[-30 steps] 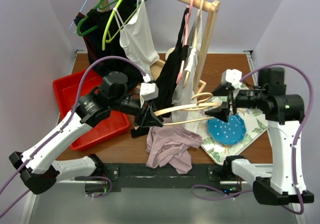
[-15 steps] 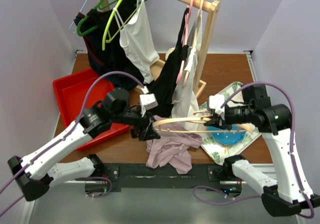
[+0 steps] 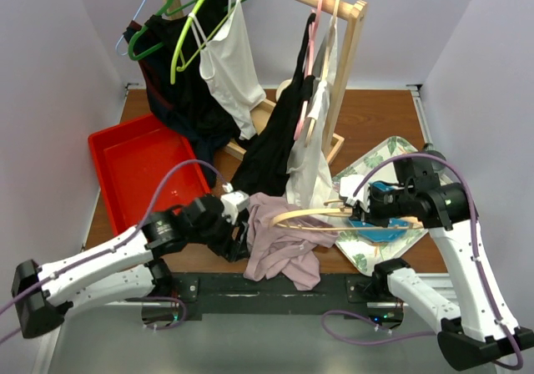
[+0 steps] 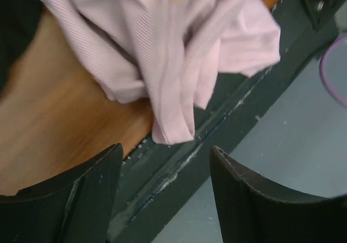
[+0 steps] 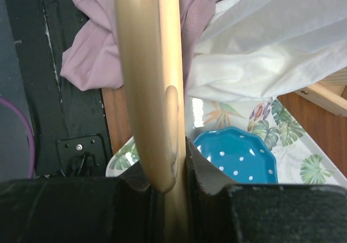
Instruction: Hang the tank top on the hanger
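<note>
Dusty-mauve, finely ribbed knit: the tank top lies crumpled in soft folds at the near edge of the brown wooden desk, with one fold drooping onto the dark rail along the front. The hanger is smooth pale wood with gently curved arms. It lies level over the heap, one end hovering above the folds. The right jaws pinch it near its middle, pressed tight against the rounded wood. The left jaws stand spread wide just beside the drooping fold, with nothing between them. Thin cream-white cloth hangs in loose creases beside the mauve fabric. Under the right arm, a glossy leaf-print tray holds a scalloped blue dish with white dots. A red plastic bin with straight walls sits on the desk's left side.
</note>
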